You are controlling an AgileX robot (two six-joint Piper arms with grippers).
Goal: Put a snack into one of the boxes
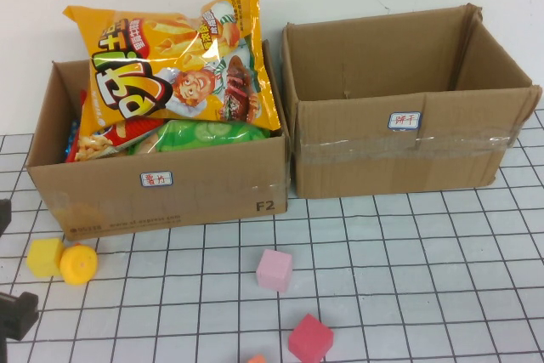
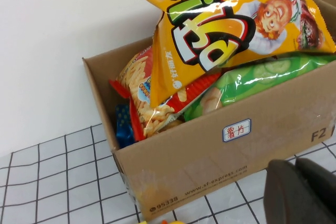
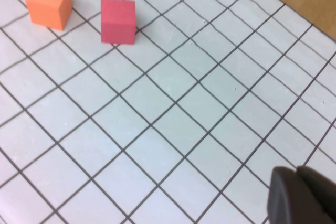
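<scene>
The left cardboard box [image 1: 161, 197] is heaped with snacks: a big yellow chips bag [image 1: 178, 61] lies tilted on top, over a green bag [image 1: 204, 135] and a red bag [image 1: 106, 138]. The left wrist view shows the same box [image 2: 210, 150], yellow bag [image 2: 231, 30], green bag [image 2: 257, 80] and red bag [image 2: 147, 93]. The right cardboard box [image 1: 399, 150] is open and holds nothing. My left gripper [image 2: 295, 169] is shut and empty, raised in front of the left box, at the high view's lower left edge [image 1: 15, 314]. My right gripper [image 3: 296, 174] is shut and empty above the grid mat, out of the high view.
Foam blocks lie on the grid mat before the boxes: a yellow cube [image 1: 44, 257], a yellow round piece [image 1: 78, 263], a pink cube [image 1: 274, 269], a red cube [image 1: 310, 337] and an orange one [image 1: 257, 360]. The right wrist view shows the red [image 3: 118, 20] and orange [image 3: 50, 2] cubes.
</scene>
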